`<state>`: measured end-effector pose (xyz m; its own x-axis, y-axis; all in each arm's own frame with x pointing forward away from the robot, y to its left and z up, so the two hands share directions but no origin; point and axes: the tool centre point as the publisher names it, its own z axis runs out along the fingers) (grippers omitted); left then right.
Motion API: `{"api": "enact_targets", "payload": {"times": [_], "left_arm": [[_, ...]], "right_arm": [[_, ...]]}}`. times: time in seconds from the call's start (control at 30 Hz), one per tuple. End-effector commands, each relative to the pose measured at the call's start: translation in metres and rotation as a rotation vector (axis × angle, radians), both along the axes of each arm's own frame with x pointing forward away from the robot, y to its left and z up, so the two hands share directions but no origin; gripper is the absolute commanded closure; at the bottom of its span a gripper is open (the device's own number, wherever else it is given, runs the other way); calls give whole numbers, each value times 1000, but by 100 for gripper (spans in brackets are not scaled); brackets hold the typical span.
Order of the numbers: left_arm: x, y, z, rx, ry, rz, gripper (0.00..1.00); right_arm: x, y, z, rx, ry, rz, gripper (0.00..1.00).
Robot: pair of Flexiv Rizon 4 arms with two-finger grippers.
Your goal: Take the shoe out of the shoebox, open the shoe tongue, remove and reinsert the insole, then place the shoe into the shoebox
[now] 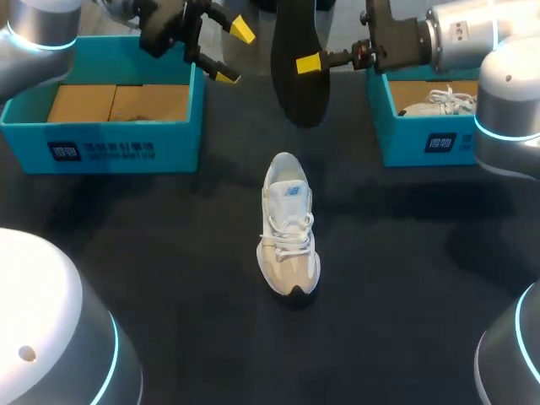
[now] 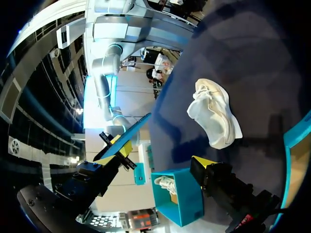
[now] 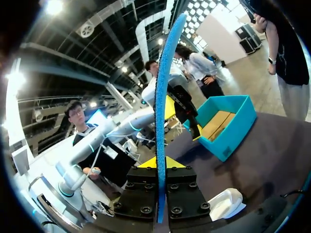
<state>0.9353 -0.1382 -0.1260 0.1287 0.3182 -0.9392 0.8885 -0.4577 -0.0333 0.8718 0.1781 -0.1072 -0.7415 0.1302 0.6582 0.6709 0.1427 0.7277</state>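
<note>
A white and beige sneaker [image 1: 288, 224] lies on the dark table, toe toward me; it also shows in the left wrist view [image 2: 214, 119] and beside my right gripper [image 3: 226, 203]. High over the far side, my right gripper [image 1: 309, 63] is shut on a dark insole [image 1: 301, 94] that has its broad face toward me. In the right wrist view the insole [image 3: 162, 97] stands edge-on between the shut fingers of the right gripper [image 3: 158, 167]. My left gripper [image 1: 234, 52] hangs open and empty left of the insole, above the left box's corner. The left wrist view shows the left gripper [image 2: 163, 155] spread wide, with the insole [image 2: 125, 137] beyond it.
An open blue shoebox [image 1: 101, 150] with a cardboard floor stands at the far left, also seen past the insole [image 3: 227, 120]. A second blue shoebox [image 1: 426, 142] at the far right holds another white shoe [image 1: 439, 103], also seen in the left wrist view [image 2: 179, 198].
</note>
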Motion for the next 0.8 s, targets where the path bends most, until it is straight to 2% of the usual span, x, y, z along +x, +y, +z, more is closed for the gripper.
{"api": "enact_targets", "payload": {"times": [0.03, 0.53, 0.8], "left_arm": [[2, 2, -6, 2, 13, -8, 0], [-16, 10, -28, 26, 81, 13, 0], [-26, 15, -34, 51, 98, 20, 0]], "right_arm": [[7, 4, -6, -10, -10, 0, 100], [35, 7, -37, -29, -98, 12, 100], [52, 8, -59, -13, -111, 28, 100]]}}
